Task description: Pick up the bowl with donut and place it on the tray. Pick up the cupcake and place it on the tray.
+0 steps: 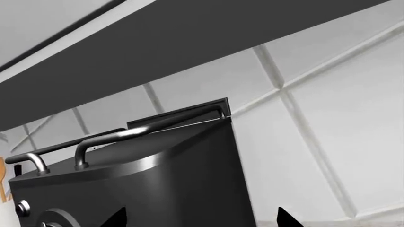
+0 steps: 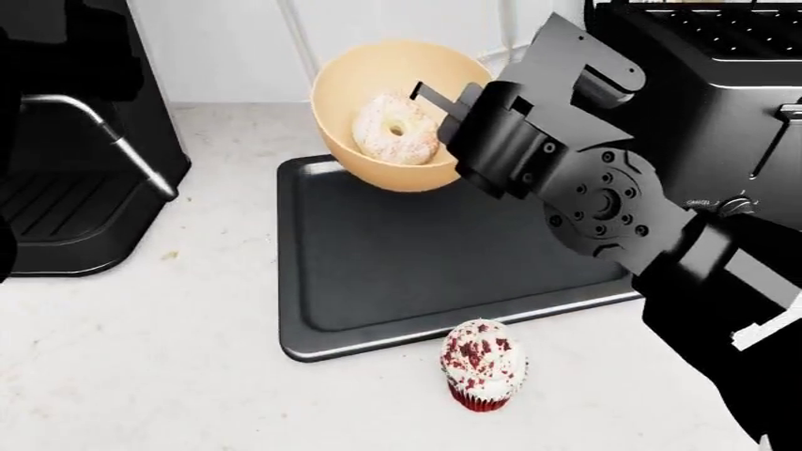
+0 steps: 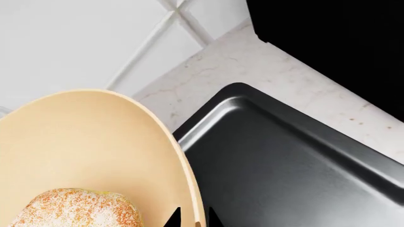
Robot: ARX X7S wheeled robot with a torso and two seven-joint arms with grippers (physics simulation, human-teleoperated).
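One bowl (image 2: 398, 113) with one donut (image 2: 396, 129) gripped at its rim by my right fingers (image 2: 441, 105), tilted over one tray's (image 2: 376, 272) 12 o'clock edge, one cupcake (image 2: 484, 365) on the bench (image 2: 150, 357) at 6 o'clock, seen only by the head view, left fingers' state I cannot tell.

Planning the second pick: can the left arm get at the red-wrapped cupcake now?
Probably yes: the red-wrapped cupcake stands alone on the counter beside the dark grey metal tray, nothing around it. The left arm would have far to travel.

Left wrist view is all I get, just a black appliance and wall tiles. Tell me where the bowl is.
Observer: The right gripper holds the bowl by its rim, tilted, over the tray's far edge.
Operator: Report the donut.
Observer: The donut lies inside the bowl.
Operator: Now the cupcake.
Observer: The cupcake stands upright on the counter, just off the tray's near edge.
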